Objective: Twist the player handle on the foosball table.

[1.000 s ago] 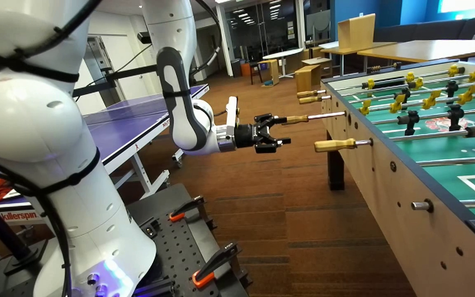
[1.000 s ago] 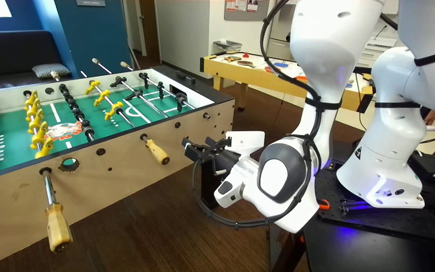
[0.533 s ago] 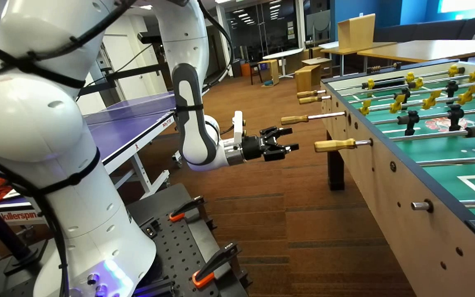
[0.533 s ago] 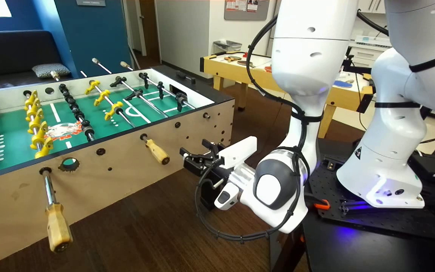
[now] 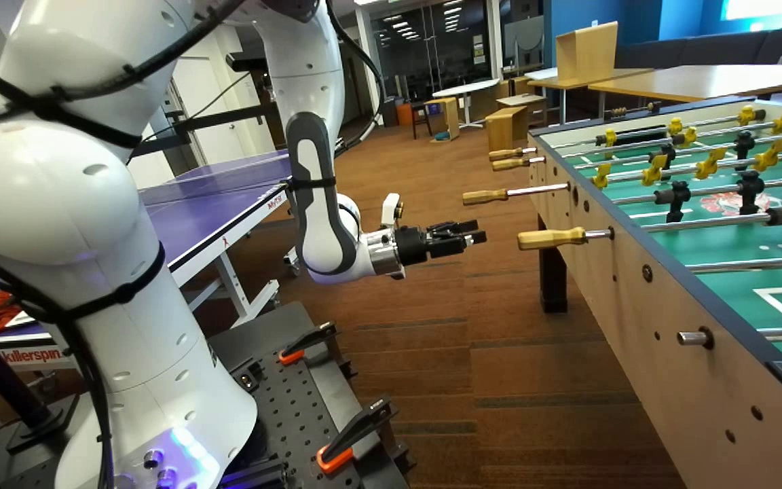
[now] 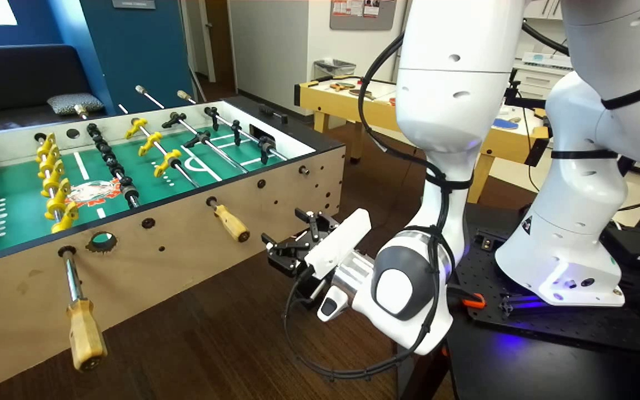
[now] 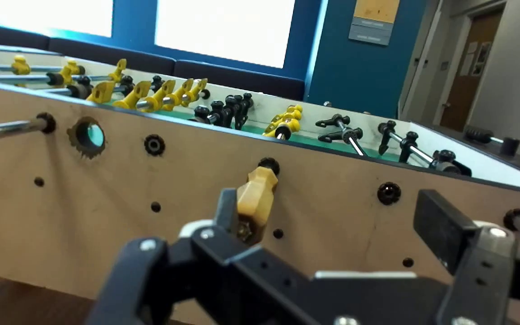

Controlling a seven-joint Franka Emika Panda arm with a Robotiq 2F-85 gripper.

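The foosball table has a wooden player handle on a steel rod sticking out of its side. The same handle shows in an exterior view and, end on, in the wrist view. My gripper is open and empty in front of this handle, apart from it, in both exterior views. In the wrist view my gripper has its jaws wide apart; the handle appears behind the left fingertip, which hides part of its left edge. The right finger pad is well right of it.
A second handle sticks out further along the same side. A bare rod end protrudes near the table's end. A purple ping-pong table stands behind the arm. A clamp sits on the robot's base.
My gripper has moved a little lower. It has rolled, so its fingers now lie more nearly level. It stays open; the handles look unmoved.
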